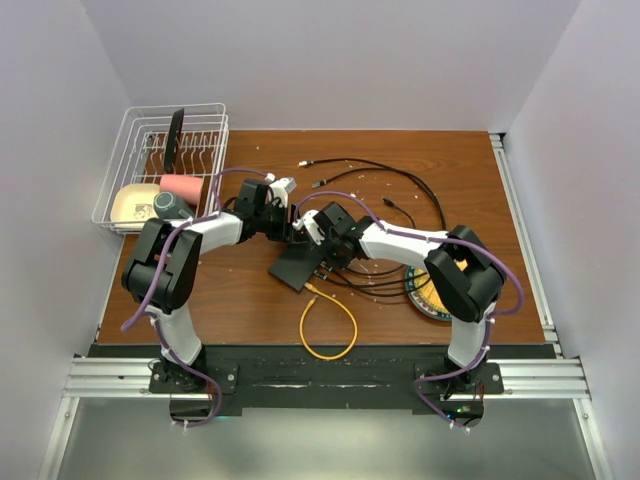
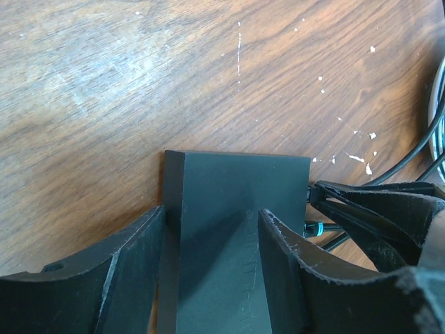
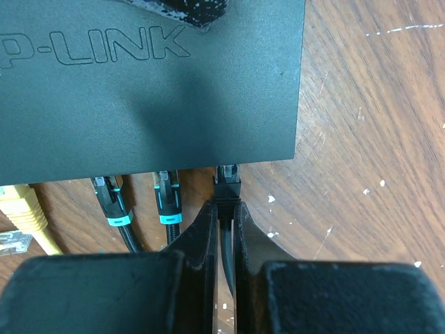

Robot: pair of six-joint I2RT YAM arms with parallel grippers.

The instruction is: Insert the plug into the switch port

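Note:
The switch [image 3: 146, 90] is a flat matte-black box on the wooden table, also seen in the top view [image 1: 292, 268] and the left wrist view [image 2: 236, 209]. My right gripper [image 3: 226, 212] is shut on a black plug [image 3: 227, 182] whose tip sits at the rightmost socket on the switch's near edge. Two teal-banded plugs [image 3: 167, 198] sit in sockets to its left. My left gripper [image 2: 212, 223] is open over the switch's far end. One finger [image 2: 132, 271] is beside its edge and the other lies on its top. In the top view the two grippers meet at the switch [image 1: 293, 228] [image 1: 325, 255].
A loose yellow plug [image 3: 17, 216] lies left of the sockets, and its cable loops toward the front [image 1: 330, 325]. Black cables [image 1: 400, 190] sprawl at the back right. A round yellow-and-dark plate [image 1: 430, 295] lies under the right arm. A wire dish rack [image 1: 160, 165] stands at the back left.

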